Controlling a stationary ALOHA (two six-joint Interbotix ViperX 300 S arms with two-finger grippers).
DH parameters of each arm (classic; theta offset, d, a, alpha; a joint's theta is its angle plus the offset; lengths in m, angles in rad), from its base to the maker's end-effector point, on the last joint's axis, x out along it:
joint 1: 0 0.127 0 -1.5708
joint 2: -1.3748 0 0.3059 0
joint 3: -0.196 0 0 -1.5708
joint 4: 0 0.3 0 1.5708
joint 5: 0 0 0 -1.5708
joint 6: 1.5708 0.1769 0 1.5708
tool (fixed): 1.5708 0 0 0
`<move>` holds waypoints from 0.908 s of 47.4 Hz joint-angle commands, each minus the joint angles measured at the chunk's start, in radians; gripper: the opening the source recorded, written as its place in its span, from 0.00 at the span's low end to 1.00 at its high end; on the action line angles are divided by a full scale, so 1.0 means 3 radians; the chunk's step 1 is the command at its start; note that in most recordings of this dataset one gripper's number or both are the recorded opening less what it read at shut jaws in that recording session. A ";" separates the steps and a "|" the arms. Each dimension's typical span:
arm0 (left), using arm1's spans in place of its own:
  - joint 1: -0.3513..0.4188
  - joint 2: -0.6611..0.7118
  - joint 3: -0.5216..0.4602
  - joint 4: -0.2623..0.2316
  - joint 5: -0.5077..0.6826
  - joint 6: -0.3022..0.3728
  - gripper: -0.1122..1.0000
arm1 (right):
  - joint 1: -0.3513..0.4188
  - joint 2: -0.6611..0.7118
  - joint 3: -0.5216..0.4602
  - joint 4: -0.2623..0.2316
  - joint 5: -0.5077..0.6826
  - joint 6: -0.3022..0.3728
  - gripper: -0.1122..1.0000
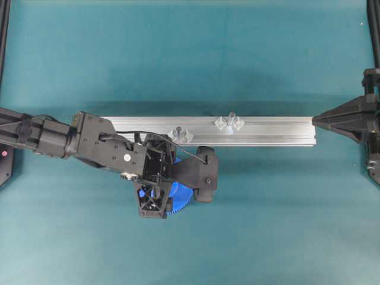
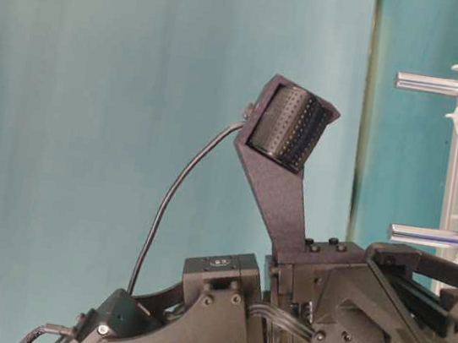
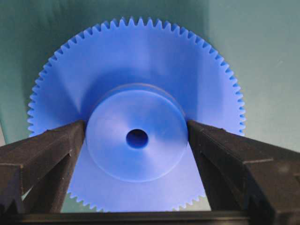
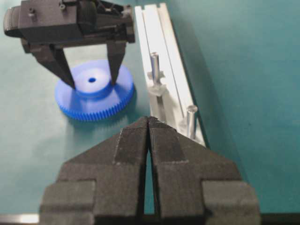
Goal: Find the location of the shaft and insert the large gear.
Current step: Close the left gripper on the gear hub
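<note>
The left arm's fingers are standing spread wide, one on each side of the raised round hub of the large gear. Their inner edges are sitting just beside the hub wall; from the left wrist view I cannot tell whether they are touching it, and nothing is being squeezed. The left gripper is pointing down over the gear, its matt black fingertips reaching the gear's flat face.

The gear is lying flat on the teal bench, smooth bright-blue plastic with fine teeth running round the rim and a small hole in the middle of the hub. Its far rim is sitting near the aluminium rail but apart from it, with a strip of bare bench showing between them. Toward the near edge of the bench the surface is lying open on all sides of the gear.

The rail is stretching across the middle of the bench, grooved and silvery. Two pins are standing upright on it, each between clear diamond-shaped feet. The shaft is the one farther along the rail from the left arm; the other pin is standing close beside the left arm's wrist.

The right gripper is hanging back at the rail's right end, its black fingers pressed together on nothing, aimed along the rail.
</note>
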 commanded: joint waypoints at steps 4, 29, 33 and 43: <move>-0.0015 -0.0026 -0.0020 0.0010 0.0015 0.0015 0.90 | -0.0005 0.0020 -0.0031 0.0000 -0.0020 0.0026 0.11; -0.0015 -0.0051 -0.0056 0.0010 0.0092 0.0036 0.73 | -0.0005 0.0020 -0.0026 0.0000 -0.0020 0.0026 0.11; -0.0015 -0.0051 -0.0061 0.0010 0.0092 0.0036 0.73 | -0.0005 0.0020 -0.0026 0.0000 -0.0020 0.0026 0.11; -0.0015 -0.0056 -0.0107 0.0010 0.0092 0.0056 0.73 | -0.0005 0.0020 -0.0026 0.0000 -0.0020 0.0026 0.11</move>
